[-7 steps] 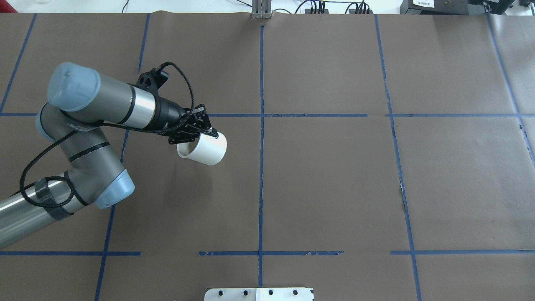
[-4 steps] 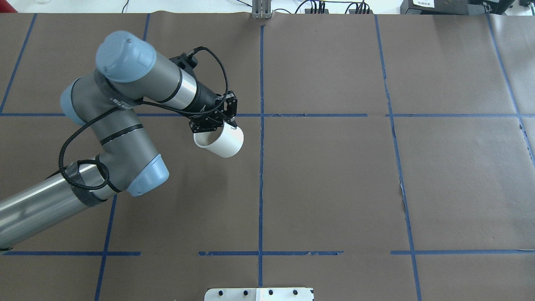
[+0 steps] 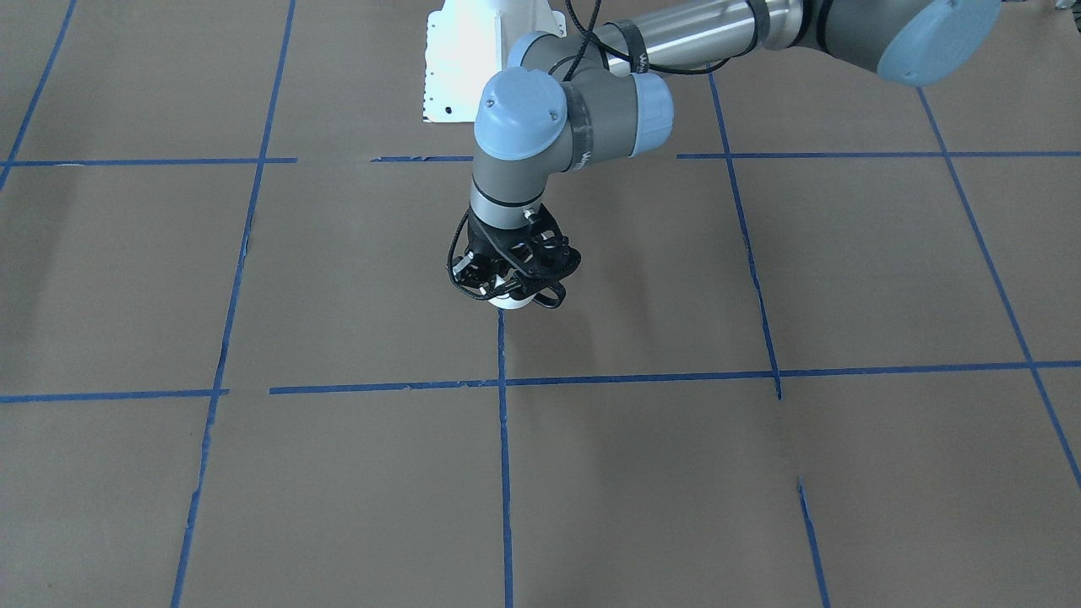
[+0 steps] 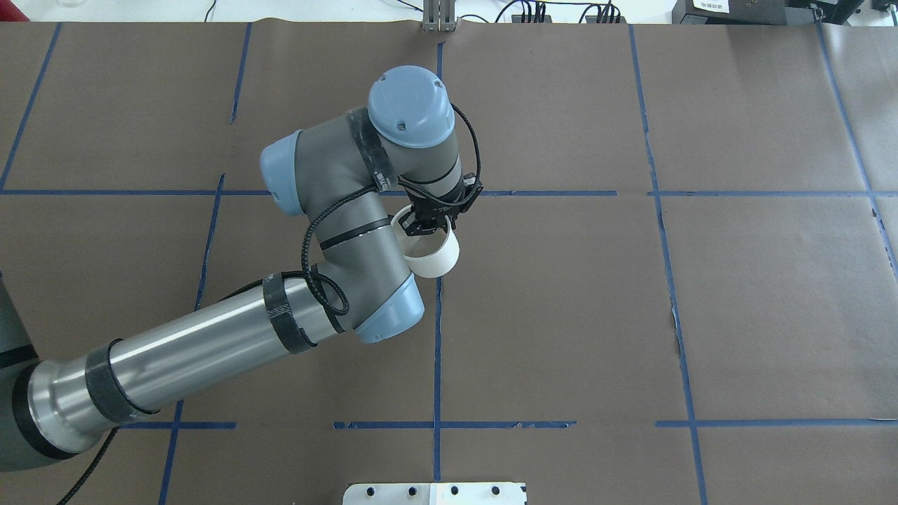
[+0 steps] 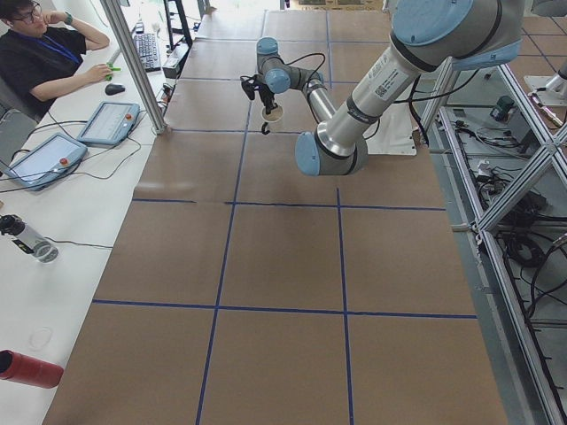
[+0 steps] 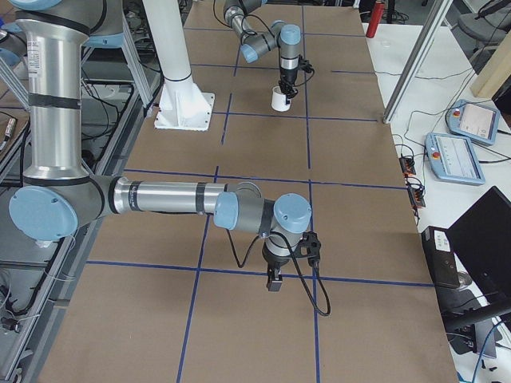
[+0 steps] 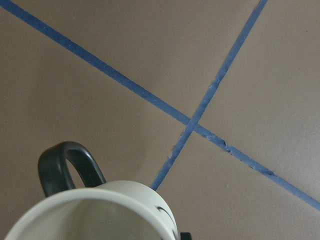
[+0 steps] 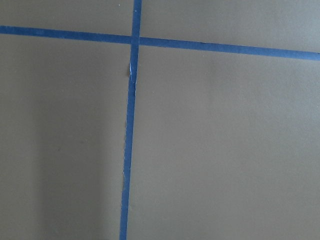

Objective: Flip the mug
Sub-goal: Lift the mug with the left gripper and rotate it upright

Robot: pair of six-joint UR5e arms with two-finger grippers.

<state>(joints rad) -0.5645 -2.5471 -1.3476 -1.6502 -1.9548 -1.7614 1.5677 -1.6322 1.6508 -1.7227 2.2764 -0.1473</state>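
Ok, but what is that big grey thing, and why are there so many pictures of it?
It's a robot with two bendy metal arms, working at a table covered in brown paper with blue tape lines. Every picture shows the same moment from a different camera: one above, one across the table, one at each end, and a small one on each wrist. The left gripper, a two-finger claw, pinches the rim of a white mug with a black handle, its opening facing up. The right gripper hangs over the paper, far from the mug.
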